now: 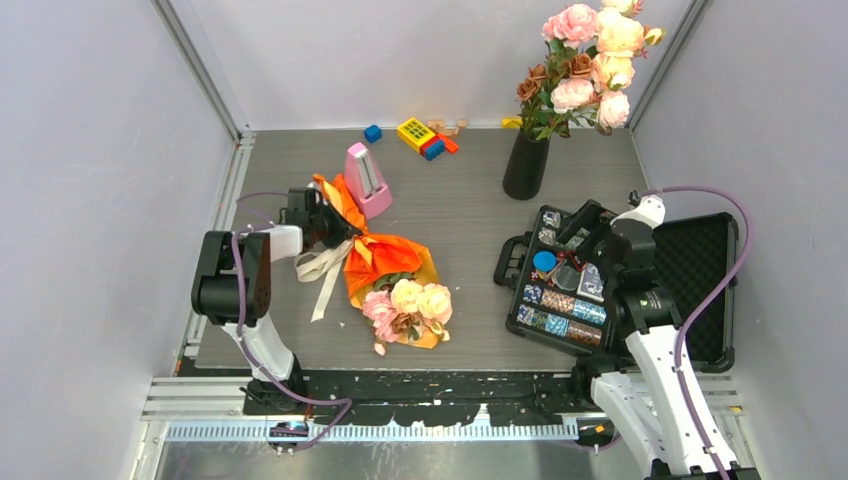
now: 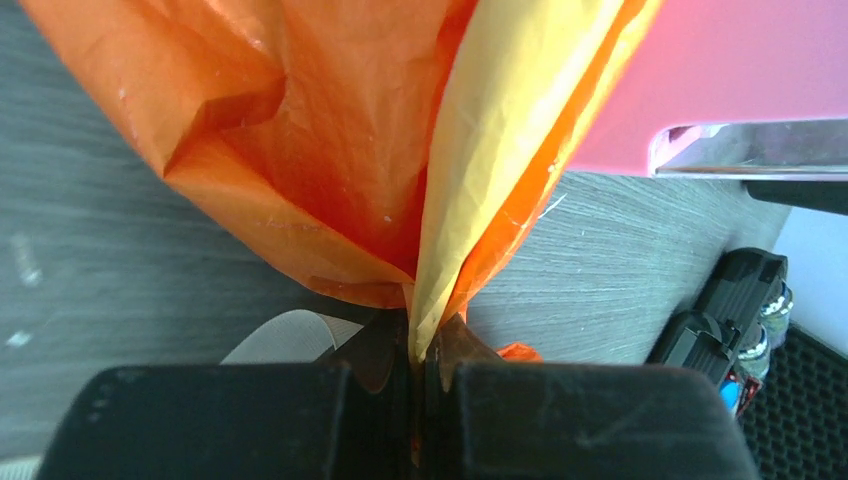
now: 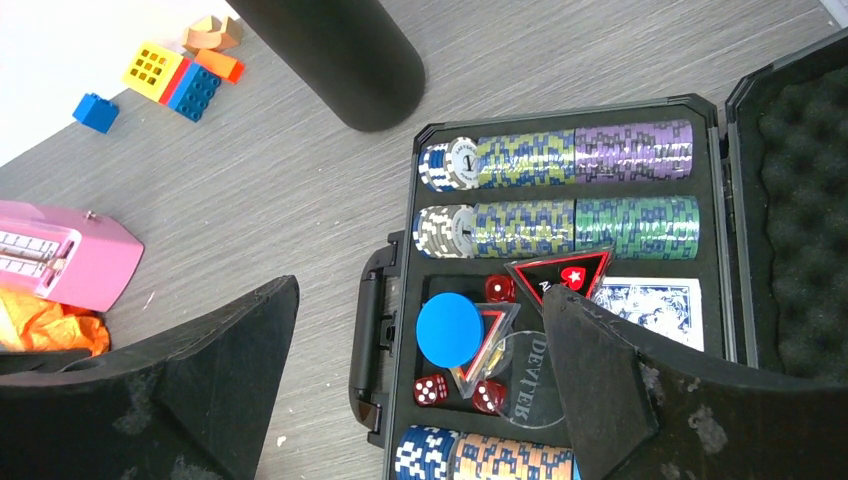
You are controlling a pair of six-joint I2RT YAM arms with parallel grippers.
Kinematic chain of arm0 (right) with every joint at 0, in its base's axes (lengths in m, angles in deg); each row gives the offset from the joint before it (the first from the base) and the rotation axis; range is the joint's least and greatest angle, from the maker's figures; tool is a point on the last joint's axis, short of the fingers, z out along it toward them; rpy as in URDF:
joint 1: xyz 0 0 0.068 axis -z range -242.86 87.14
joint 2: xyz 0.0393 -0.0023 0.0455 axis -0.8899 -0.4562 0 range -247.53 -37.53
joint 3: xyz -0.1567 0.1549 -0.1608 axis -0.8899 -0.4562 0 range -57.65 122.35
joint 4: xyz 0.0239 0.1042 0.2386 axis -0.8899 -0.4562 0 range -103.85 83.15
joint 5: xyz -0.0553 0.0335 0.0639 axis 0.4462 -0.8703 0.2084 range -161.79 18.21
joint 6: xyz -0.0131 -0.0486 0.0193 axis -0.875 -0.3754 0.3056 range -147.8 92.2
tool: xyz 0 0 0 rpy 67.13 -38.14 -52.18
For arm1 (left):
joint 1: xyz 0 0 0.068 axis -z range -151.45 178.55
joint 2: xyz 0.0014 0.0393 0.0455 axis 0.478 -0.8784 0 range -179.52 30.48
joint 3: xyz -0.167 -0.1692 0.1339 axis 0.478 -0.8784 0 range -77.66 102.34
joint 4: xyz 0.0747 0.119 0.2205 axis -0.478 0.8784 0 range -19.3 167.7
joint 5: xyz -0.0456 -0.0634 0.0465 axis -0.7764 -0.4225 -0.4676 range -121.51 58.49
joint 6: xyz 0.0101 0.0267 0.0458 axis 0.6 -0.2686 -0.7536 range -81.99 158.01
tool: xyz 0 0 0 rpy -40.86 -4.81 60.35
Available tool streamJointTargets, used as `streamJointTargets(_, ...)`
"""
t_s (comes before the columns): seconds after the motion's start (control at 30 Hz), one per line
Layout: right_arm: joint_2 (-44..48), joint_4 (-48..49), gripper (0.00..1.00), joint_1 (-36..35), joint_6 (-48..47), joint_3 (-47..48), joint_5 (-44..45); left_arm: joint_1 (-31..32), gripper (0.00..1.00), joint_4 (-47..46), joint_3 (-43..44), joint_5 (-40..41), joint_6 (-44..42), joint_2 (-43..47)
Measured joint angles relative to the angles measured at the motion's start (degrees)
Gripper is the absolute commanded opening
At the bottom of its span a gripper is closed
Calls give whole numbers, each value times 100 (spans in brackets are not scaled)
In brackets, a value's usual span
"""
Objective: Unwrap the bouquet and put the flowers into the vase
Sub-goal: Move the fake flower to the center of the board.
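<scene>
The bouquet [image 1: 392, 272] lies on the table left of centre, its pink and peach flowers [image 1: 412, 305] pointing toward the near edge. Crinkly orange paper [image 2: 300, 150] with a yellow inner sheet [image 2: 500, 150] wraps it. A cream ribbon [image 1: 322, 265] trails from its waist. My left gripper [image 1: 325, 225] is shut on the paper's gathered waist; in the left wrist view the sheet is pinched between the jaws of the left gripper [image 2: 428, 345]. The black vase [image 1: 526, 165] stands at the back right, holding several roses [image 1: 590, 60]. My right gripper [image 1: 590, 228] hangs open and empty.
A pink metronome [image 1: 366, 180] stands right behind the bouquet's tail. An open black poker-chip case [image 1: 560, 290] lies under the right gripper [image 3: 420, 295], with the vase's base [image 3: 340, 50] beyond it. Toy bricks [image 1: 425, 137] lie at the back wall.
</scene>
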Motion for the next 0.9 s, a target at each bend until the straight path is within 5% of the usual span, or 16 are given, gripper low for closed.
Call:
streamJointTargets(0.27,-31,0,97,0,15,24,-225,186,0,-905,37,-210,101,-442)
streamJointTargets(0.53,-155,-2,98,0,13,26,-717,232,56,-894,188,-243,-162,-509)
streamJointTargets(0.77,-426,7,98,0,2,120,-1637,269,80,48,201,374,-621,328)
streamJointTargets(0.9,-713,20,100,-52,-2,247,-2186,267,85,894,227,876,-866,1257)
